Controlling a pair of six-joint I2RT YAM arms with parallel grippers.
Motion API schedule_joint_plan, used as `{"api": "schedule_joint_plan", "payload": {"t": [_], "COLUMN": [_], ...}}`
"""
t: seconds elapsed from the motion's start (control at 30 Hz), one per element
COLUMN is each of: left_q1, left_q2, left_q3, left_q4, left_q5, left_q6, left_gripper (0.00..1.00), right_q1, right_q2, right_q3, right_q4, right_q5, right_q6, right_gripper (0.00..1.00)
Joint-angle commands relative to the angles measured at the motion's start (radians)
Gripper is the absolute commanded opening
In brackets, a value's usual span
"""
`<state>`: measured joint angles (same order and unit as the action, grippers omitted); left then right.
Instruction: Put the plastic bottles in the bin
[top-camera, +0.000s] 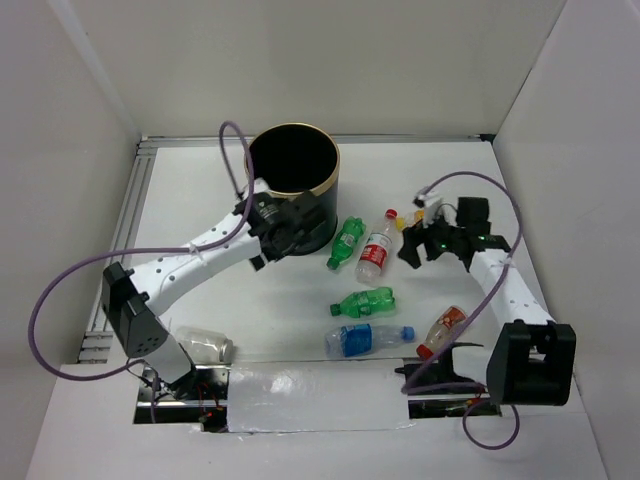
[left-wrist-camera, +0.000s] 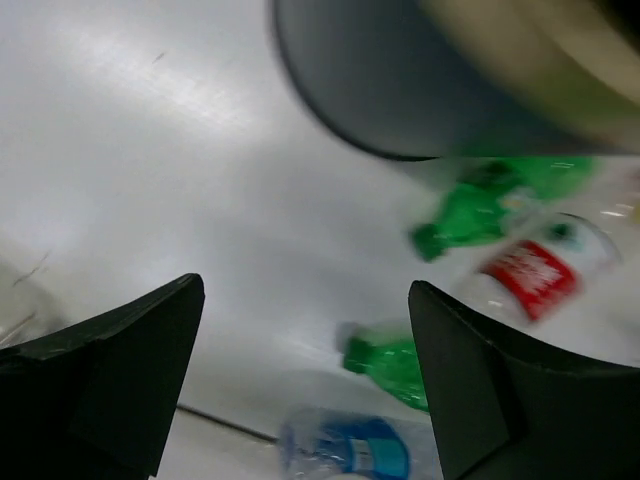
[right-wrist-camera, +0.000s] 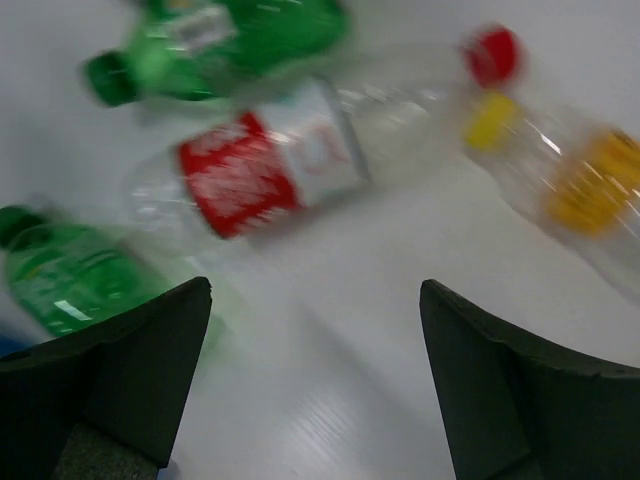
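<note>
Nearest to the arm bases, a clear bottle (top-camera: 205, 346) lies on the table (top-camera: 300, 290) just beside the left arm's base. A blue-labelled bottle (top-camera: 362, 339) and a small red-capped bottle (top-camera: 443, 331) lie a little further in, toward the right arm. Behind them is a green bottle (top-camera: 364, 302) on its side. Further back, a second green bottle (top-camera: 346, 243) and a red-white labelled bottle (top-camera: 375, 252) lie side by side. A yellow-labelled bottle (right-wrist-camera: 575, 180) is just beyond them, near the right gripper (right-wrist-camera: 315, 290). This gripper hangs over that group with its fingers spread wide and nothing between them. The left gripper (left-wrist-camera: 305, 290) is also spread and carries nothing; it is close to the front wall of the bin (top-camera: 336, 170), which stands upright at the far side of the table. The inside of the bin is dark, so I cannot tell if any bottle is already in it. In my judgement almost all of the work remains: seven bottles lie outside the bin, none is gripped, and each one needs to be picked up and dropped in.
</note>
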<state>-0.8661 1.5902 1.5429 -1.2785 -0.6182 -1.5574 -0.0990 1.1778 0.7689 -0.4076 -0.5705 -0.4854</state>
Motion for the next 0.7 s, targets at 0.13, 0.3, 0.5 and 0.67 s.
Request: {"api": "schedule_joint_plan", "payload": {"t": [0.13, 0.3, 0.5, 0.67], "left_q1": [-0.057, 0.1, 0.179, 0.2], "left_q2": [-0.036, -0.186, -0.422, -0.588], "left_q3": [0.326, 0.214, 0.05, -0.055], "left_q4": [-0.087, 0.014, 0.387, 0.657], "left_q5": [-0.299, -0.29, -0.219, -0.101], "left_q6": [0.344, 0.347, 0.643, 0.858], "left_gripper": [0.99, 0.99, 0.99, 0.99], "right_q1": [0.477, 0.789, 1.083, 1.156], "right_q2": [0.046, 0.166, 0.362, 0.512], "right_q3": [0.107, 0.118, 0.194, 0.395], "right_q4": [0.088, 0.193, 0.275, 0.271], "right_q5": [-0.197, -0.08, 0.004, -0.038], "right_q6": [-0.075, -0.013, 0.086, 0.258], "right_gripper": [0.97, 0.99, 0.99, 0.99]}}
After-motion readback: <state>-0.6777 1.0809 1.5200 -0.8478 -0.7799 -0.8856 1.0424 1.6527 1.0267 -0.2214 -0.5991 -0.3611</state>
